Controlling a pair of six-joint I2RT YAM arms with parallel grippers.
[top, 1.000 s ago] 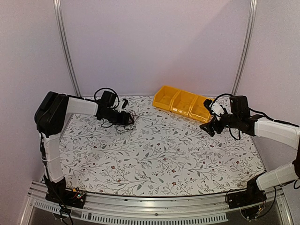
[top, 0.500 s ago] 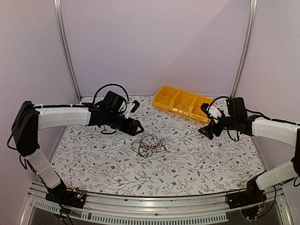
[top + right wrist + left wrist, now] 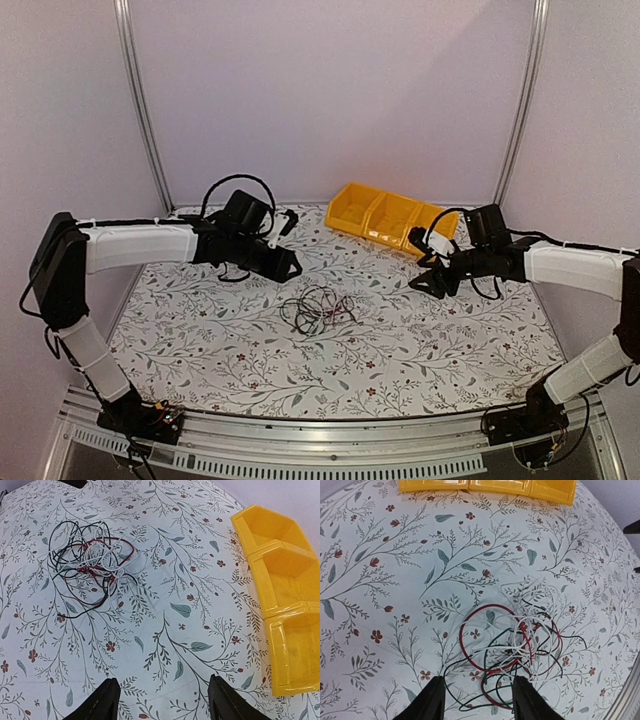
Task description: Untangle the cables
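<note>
At the left claw [image 3: 477, 680], partly open, nothing is held; right claw [image 3: 163, 679] also gapes empty. Cables [image 3: 317, 310] lie tangled on the counter [image 3: 430, 350], between both claws, touching neither. Step: approach, no grasp yet. Next calls for each claw pinching a different strand. Wire ends and crossings too fine to trace.

Both arms stretch inward, wrists low. The left gripper [image 3: 293, 268] hovers just behind-left of the cables [image 3: 316, 310], fingers partly open, empty. The right gripper [image 3: 420, 283], likewise partly open, is well right of them.
</note>
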